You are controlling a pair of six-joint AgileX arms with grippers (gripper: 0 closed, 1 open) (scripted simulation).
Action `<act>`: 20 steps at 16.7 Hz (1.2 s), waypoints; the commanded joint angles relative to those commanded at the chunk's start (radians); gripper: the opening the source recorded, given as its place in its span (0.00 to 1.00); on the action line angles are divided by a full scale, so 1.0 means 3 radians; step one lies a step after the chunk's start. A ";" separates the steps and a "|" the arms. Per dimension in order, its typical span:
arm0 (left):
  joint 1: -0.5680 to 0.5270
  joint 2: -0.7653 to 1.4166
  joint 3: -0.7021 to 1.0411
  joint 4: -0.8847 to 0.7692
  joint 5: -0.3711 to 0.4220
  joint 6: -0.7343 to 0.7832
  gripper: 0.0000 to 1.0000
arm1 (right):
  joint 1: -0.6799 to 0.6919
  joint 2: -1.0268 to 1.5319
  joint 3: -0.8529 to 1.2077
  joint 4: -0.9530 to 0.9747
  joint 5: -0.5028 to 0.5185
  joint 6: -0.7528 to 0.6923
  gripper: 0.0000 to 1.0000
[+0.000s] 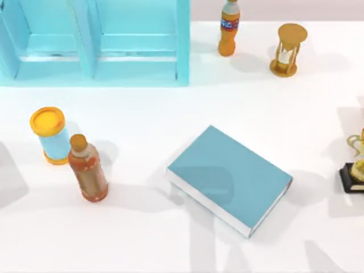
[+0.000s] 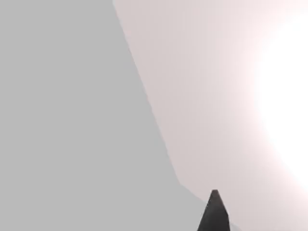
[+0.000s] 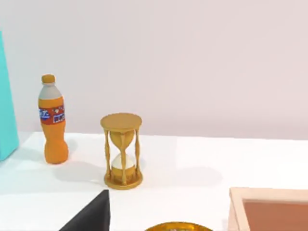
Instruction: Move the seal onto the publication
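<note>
Mid-table — publication [image 1: 230, 178] lies flat | hourglass [image 1: 288, 50] far right | tool states — cannot tell

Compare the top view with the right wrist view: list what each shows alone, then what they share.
Top view alone: the blue book, the brown bottle and the yellow-lidded can.

Right wrist view alone: the back wall and a wooden tray corner.

Both: the orange soda bottle, the hourglass, the trophy, the blue cabinet and the white table.
</note>
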 joint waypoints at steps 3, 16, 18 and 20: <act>-0.0470 -0.0401 -0.1835 -0.0133 -0.0424 -0.0198 1.00 | 0.0000 0.0000 0.0000 0.0000 0.0000 0.0000 1.00; -0.2587 -0.1780 -0.8446 -0.0657 -0.2005 -0.1011 1.00 | 0.0000 0.0000 0.0000 0.0000 0.0000 0.0000 1.00; -0.2862 -0.1917 -0.9015 -0.0726 -0.2171 -0.1098 1.00 | 0.0000 0.0000 0.0000 0.0000 0.0000 0.0000 1.00; -0.3086 -0.2025 -0.9437 -0.0783 -0.2303 -0.1165 1.00 | 0.0000 0.0000 0.0000 0.0000 0.0000 0.0000 1.00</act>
